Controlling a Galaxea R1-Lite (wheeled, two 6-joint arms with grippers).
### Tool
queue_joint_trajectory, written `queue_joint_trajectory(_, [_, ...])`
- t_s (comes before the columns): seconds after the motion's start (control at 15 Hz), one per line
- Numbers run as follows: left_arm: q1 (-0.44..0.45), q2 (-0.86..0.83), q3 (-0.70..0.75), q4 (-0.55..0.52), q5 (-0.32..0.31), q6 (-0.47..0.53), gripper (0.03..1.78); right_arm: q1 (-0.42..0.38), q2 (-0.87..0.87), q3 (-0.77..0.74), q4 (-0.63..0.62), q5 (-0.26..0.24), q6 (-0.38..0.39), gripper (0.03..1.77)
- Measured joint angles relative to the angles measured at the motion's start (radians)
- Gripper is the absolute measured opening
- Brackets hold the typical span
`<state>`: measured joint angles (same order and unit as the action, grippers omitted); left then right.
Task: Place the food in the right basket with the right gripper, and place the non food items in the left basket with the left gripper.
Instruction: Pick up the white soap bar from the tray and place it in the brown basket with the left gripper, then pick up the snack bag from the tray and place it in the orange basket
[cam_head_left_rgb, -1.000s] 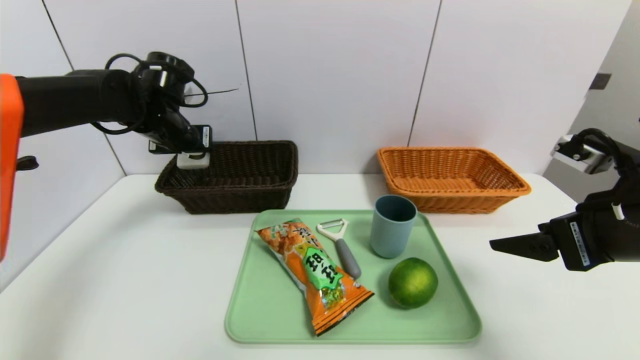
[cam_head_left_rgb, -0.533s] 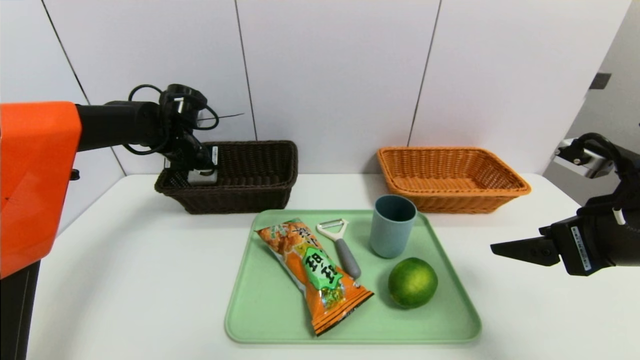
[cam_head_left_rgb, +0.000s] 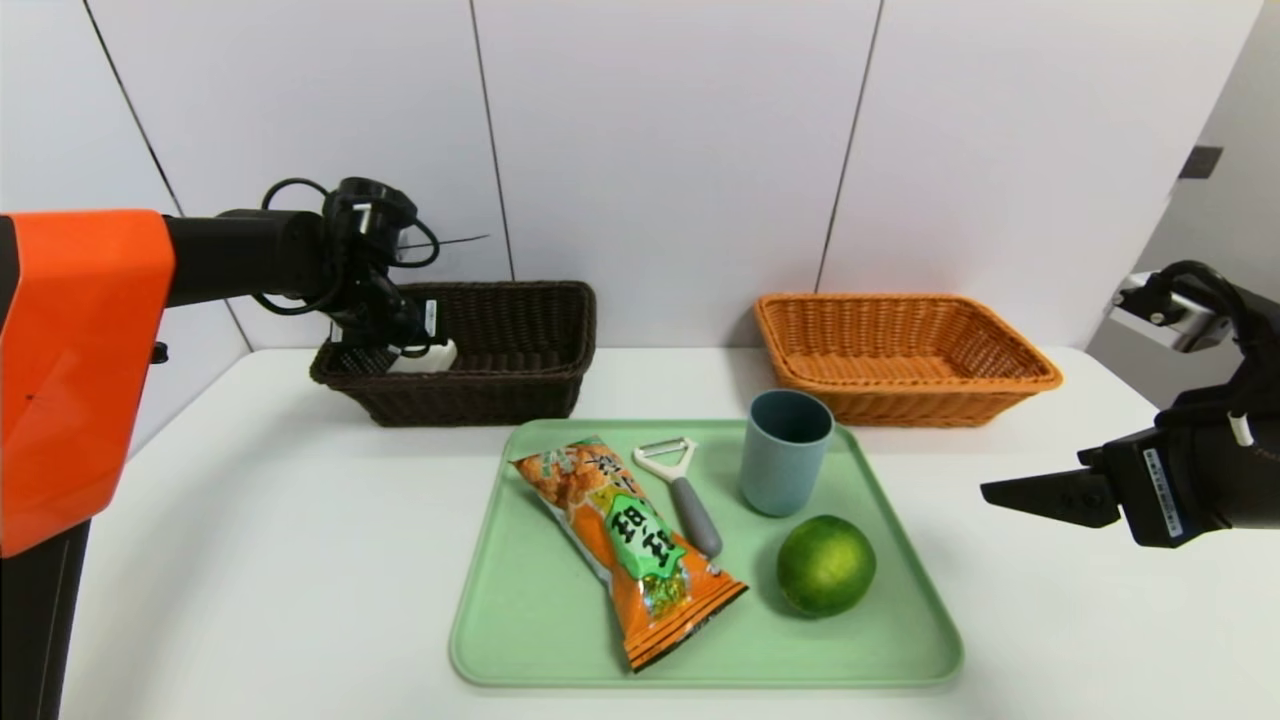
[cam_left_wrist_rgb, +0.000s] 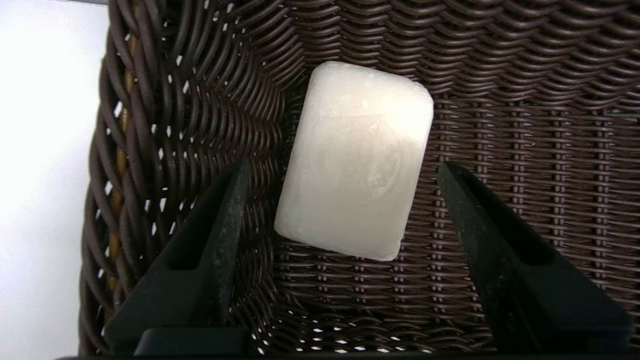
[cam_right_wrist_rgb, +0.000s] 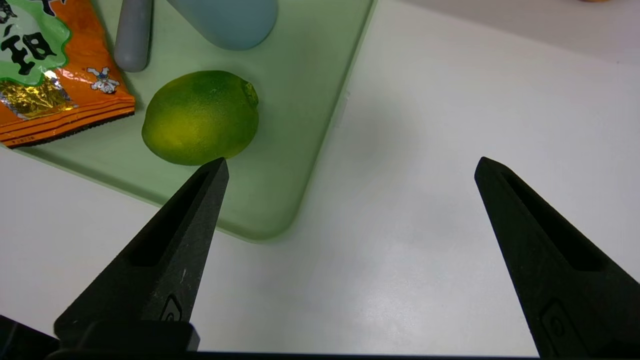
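The white soap-like block (cam_left_wrist_rgb: 356, 160) lies on the floor of the dark brown left basket (cam_head_left_rgb: 500, 370), at its left end, also seen from the head as the block (cam_head_left_rgb: 425, 357). My left gripper (cam_left_wrist_rgb: 340, 172) hangs just over it, open, with a gap on each side of the block. On the green tray (cam_head_left_rgb: 540, 620) lie the orange snack bag (cam_head_left_rgb: 625, 545), the peeler (cam_head_left_rgb: 680, 495), the blue-grey cup (cam_head_left_rgb: 785, 450) and the green citrus fruit (cam_head_left_rgb: 826, 564). My right gripper (cam_head_left_rgb: 1005, 493) hovers open to the right of the tray, empty. The light orange right basket (cam_head_left_rgb: 900, 355) holds nothing.
A white wall stands close behind both baskets. Bare white table (cam_head_left_rgb: 250, 560) lies to the left of the tray and between the tray and my right gripper. The right wrist view shows the fruit (cam_right_wrist_rgb: 200, 117) near the tray's corner (cam_right_wrist_rgb: 260, 227).
My left gripper came down into the dark brown basket with the white block, then opened and let it go onto the basket floor. The right arm barely shifted.
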<state>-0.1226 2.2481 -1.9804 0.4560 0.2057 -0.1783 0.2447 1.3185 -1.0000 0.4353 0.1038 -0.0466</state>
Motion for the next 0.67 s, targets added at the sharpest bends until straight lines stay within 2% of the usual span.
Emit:
queue_joint_trajectory(0.47, [-0.003,-0.150,0.000,0.030,0.000,0.016,1.56,-0.001,-0.013,0.011,-0.022,0.000,0.003,1.70])
queue_joint_trajectory(0.67, [-0.004,-0.269,0.001,0.109,0.002,-0.012,1.61,-0.001,-0.024,0.007,-0.070,0.000,0.004,1.70])
